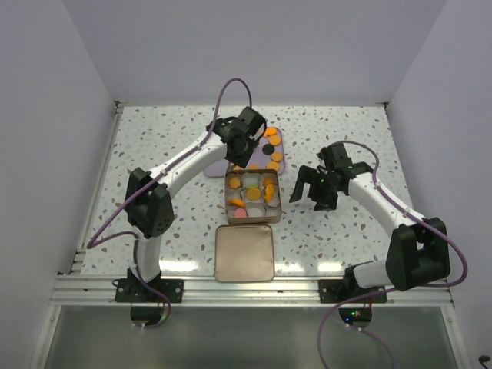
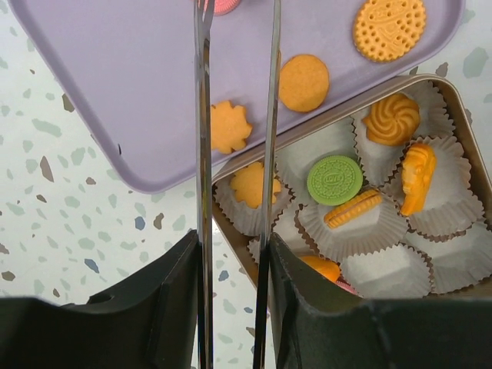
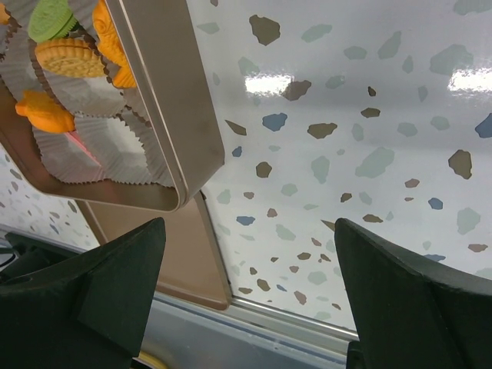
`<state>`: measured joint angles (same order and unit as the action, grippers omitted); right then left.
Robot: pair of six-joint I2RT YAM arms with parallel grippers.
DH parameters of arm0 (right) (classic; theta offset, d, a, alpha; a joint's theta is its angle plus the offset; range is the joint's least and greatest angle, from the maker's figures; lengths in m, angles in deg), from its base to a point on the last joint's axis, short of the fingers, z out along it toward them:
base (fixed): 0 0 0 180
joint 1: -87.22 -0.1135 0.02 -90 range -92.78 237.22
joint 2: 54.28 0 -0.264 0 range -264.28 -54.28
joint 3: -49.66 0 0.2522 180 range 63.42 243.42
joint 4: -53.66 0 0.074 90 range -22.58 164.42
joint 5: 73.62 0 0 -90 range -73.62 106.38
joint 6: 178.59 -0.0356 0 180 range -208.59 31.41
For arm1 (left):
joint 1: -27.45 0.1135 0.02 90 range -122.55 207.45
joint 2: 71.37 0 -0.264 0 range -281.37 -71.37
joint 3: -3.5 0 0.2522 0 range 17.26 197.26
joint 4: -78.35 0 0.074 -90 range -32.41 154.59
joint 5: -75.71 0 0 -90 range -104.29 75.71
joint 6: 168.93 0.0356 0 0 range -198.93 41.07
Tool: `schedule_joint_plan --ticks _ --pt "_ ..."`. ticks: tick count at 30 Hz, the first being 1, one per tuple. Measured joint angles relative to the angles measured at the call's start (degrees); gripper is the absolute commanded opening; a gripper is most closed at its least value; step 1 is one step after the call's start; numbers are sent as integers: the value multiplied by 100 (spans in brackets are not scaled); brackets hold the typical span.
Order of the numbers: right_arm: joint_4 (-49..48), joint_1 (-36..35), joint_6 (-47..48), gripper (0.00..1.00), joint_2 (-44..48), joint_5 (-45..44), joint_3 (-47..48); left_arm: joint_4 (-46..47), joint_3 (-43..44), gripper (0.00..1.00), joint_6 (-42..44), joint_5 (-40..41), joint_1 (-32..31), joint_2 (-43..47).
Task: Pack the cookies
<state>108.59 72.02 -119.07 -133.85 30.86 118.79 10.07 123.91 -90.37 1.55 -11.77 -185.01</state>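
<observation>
Left wrist, pink cookie (image 2: 221, 6) within left gripper (image 2: 238, 4)

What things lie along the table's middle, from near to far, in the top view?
Flat metal lid → square tin lined with paper cups → purple tray with loose cookies.

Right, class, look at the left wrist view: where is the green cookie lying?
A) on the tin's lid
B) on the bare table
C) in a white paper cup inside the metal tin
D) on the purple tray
C: the green cookie rests in a white paper cup that sits within the walls of the metal tin.
</observation>
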Motion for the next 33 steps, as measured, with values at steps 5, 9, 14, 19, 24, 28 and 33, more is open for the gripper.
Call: schedule_joint_plan --ticks 5,9,14,19,24,28,33 --pt "2 2 -2 95 0 0 2 20 -365 40 -96 -162 11 527" --pt "0 13 -11 95 22 0 0 90 -1344 40 -144 -522 11 1679" --pt "-7 15 -37 95 142 13 -90 260 -2540 40 -170 -986 -24 3250" --pt "-50 15 -105 94 254 50 -275 304 -3545 40 -203 -1482 -238 4433" --pt "-85 15 -164 94 404 149 -542 245 -4089 39 -254 -1755 -682 4734" --pt "-59 17 -170 94 614 153 -667 216 -4369 38 -326 -1810 -986 4739" --pt "-31 15 -168 94 848 151 -678 107 -4470 38 -402 -1794 -1110 4736"
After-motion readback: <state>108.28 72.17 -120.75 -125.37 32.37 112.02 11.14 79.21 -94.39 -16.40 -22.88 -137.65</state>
